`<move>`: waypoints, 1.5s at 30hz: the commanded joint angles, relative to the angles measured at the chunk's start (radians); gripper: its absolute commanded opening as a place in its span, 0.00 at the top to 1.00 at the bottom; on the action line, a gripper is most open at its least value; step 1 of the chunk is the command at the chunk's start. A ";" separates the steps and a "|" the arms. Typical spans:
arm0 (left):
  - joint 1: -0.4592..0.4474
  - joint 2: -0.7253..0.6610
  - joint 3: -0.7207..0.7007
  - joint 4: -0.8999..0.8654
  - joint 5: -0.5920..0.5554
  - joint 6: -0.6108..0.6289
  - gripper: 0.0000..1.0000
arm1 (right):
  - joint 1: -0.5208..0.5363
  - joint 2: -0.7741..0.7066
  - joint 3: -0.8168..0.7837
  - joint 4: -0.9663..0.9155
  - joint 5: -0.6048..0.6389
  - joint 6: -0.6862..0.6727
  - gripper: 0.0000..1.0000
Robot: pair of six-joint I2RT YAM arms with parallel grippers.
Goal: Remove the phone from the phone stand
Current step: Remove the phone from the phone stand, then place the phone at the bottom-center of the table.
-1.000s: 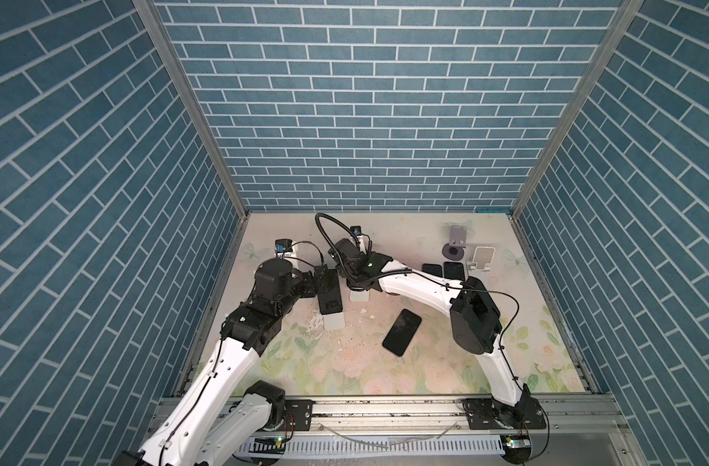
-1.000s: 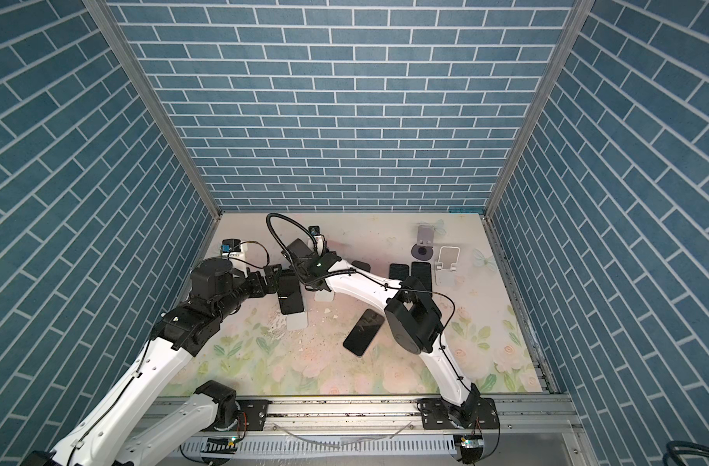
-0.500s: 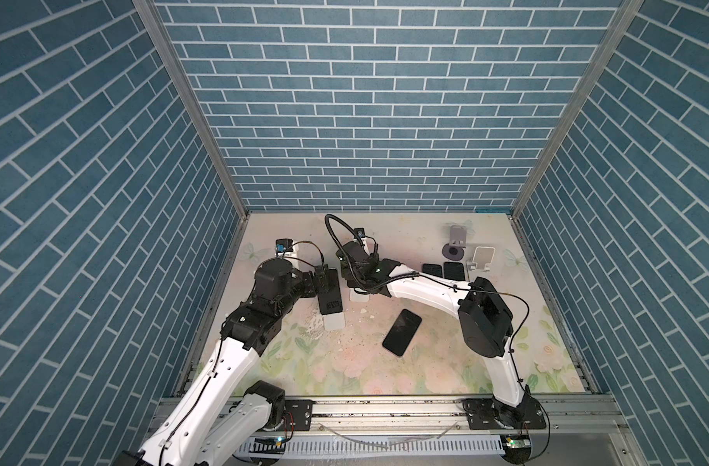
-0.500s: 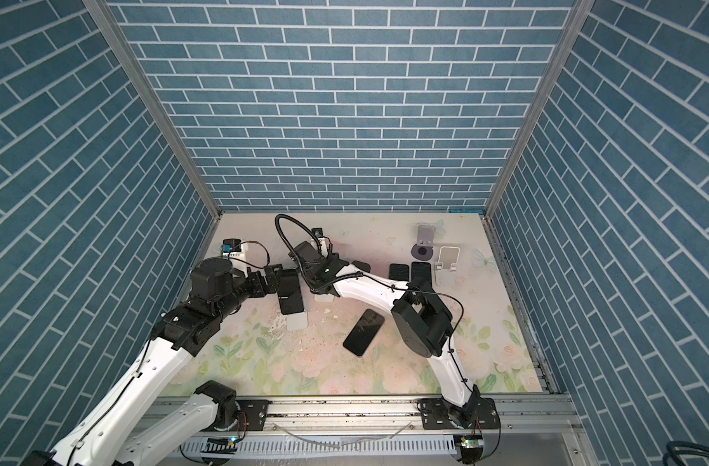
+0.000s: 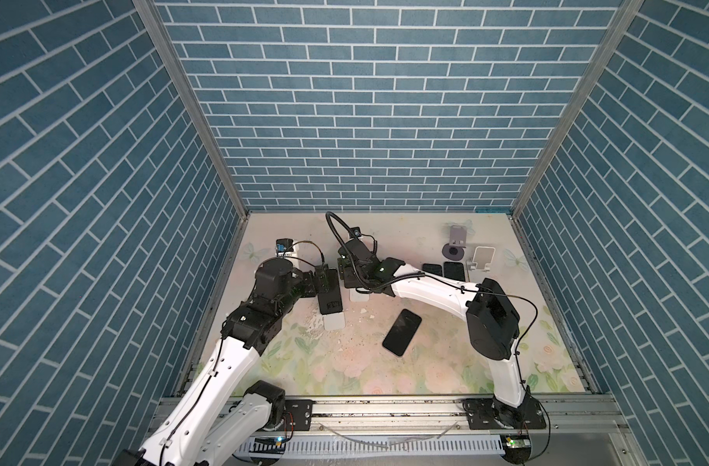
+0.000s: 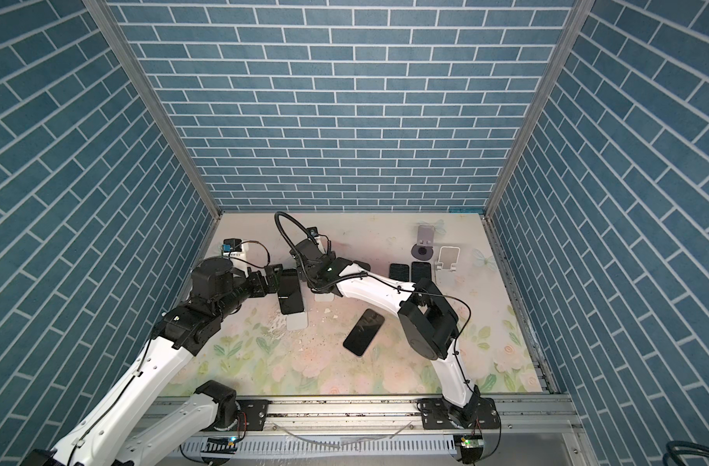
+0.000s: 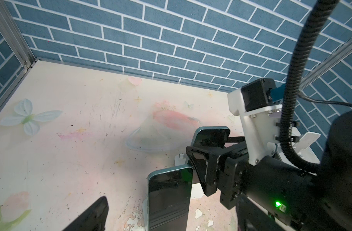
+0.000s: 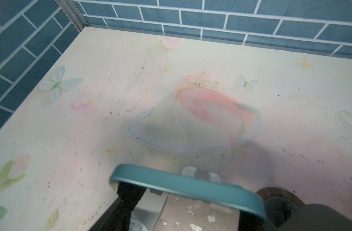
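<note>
The teal-edged phone (image 8: 187, 190) is pinched across its width by the right end effector (image 7: 207, 148), just above its white stand (image 8: 201, 174). Whether its lower edge is clear of the lip cannot be told. If that edge snags, the light stand may tip or drag across the bench (image 8: 91, 120). The left end effector (image 6: 275, 278), spread wide, hovers beside a second phone (image 7: 169, 200), near enough to be knocked.

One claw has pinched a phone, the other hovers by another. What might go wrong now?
1. The right gripper pinches the teal phone near its top end; it may slip or tilt.
2. The white stand under it looks light and could lift too.
3. The second phone stands close by, with the open left gripper beside it; a bump seems possible.
</note>
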State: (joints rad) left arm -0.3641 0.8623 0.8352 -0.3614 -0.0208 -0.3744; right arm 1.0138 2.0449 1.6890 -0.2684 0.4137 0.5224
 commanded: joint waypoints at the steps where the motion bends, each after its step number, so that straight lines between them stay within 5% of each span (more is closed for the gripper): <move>1: 0.008 0.007 -0.014 0.009 0.002 0.003 0.00 | -0.005 -0.080 -0.015 0.000 0.001 -0.019 0.46; 33: 0.001 0.088 -0.004 0.087 0.231 0.049 0.00 | -0.157 -0.336 -0.138 -0.244 -0.164 0.063 0.49; 45: -0.122 0.151 0.052 0.084 0.237 0.088 0.00 | -0.208 -0.486 -0.290 -0.272 -0.156 0.108 0.49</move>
State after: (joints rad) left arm -0.4591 0.9997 0.8486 -0.2756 0.2256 -0.3168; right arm 0.8173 1.6222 1.4307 -0.5373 0.2462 0.5827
